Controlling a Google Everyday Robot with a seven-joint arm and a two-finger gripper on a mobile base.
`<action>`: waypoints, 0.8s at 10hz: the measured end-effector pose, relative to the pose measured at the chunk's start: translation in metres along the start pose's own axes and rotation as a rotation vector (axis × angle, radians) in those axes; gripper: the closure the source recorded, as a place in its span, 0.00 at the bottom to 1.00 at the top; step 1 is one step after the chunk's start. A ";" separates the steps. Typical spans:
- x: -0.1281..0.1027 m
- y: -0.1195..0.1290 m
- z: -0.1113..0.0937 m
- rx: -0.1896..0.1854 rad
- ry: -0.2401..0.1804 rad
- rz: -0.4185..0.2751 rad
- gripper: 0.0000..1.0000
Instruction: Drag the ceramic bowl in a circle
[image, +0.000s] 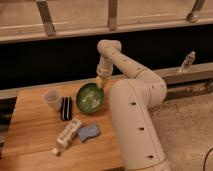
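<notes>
The ceramic bowl (90, 98) is round and glossy green with a darker rim. It sits on the wooden table (35, 130) toward its far right part. My gripper (101, 82) hangs from the white arm and reaches down at the bowl's far right rim, touching or just inside it.
A translucent plastic cup (52, 99) stands left of the bowl, with a black flat object (66, 108) between them. A white tube (67, 135) and a blue sponge (88, 132) lie nearer the front. My white arm body (132, 125) covers the table's right side. A clear bottle (186, 61) stands on the far ledge.
</notes>
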 end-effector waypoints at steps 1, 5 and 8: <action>0.006 0.007 0.006 -0.004 0.003 -0.010 1.00; 0.050 0.011 0.009 -0.027 -0.039 0.048 0.86; 0.045 -0.015 -0.014 -0.019 -0.075 0.073 0.58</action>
